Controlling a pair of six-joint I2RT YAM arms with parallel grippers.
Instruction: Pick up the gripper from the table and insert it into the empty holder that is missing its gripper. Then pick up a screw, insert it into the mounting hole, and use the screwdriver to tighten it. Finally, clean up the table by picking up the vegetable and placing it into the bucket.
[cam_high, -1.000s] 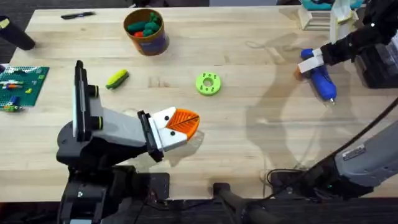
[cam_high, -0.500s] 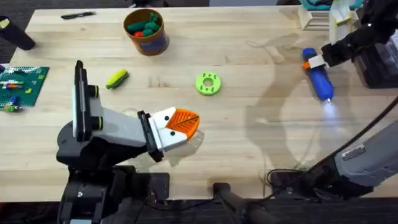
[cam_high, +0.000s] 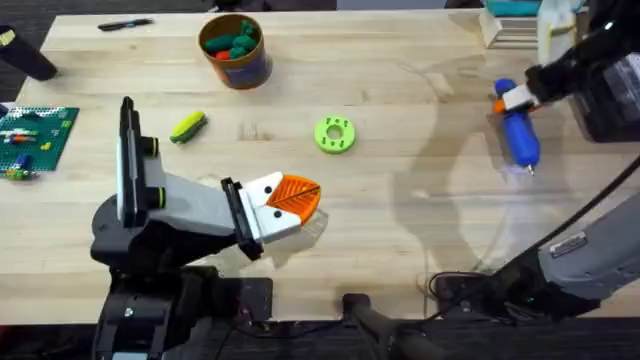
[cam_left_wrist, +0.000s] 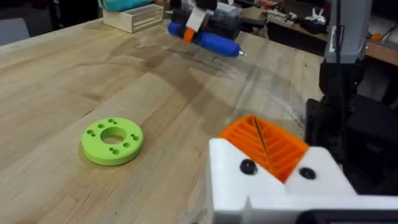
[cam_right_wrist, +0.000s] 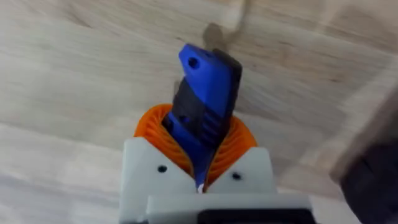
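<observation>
While the right gripper (cam_high: 512, 98) clamps the blue screwdriver (cam_high: 520, 134) far from the green disc (cam_high: 335, 134), the left gripper (cam_high: 290, 200) rests pinched together nearer it.

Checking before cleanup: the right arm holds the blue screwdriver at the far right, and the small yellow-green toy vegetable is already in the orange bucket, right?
Not quite. The right gripper does hold the blue cylindrical screwdriver, but the overhead view shows the yellow-green toy vegetable lying on the wooden table, outside the round orange bucket.
</observation>
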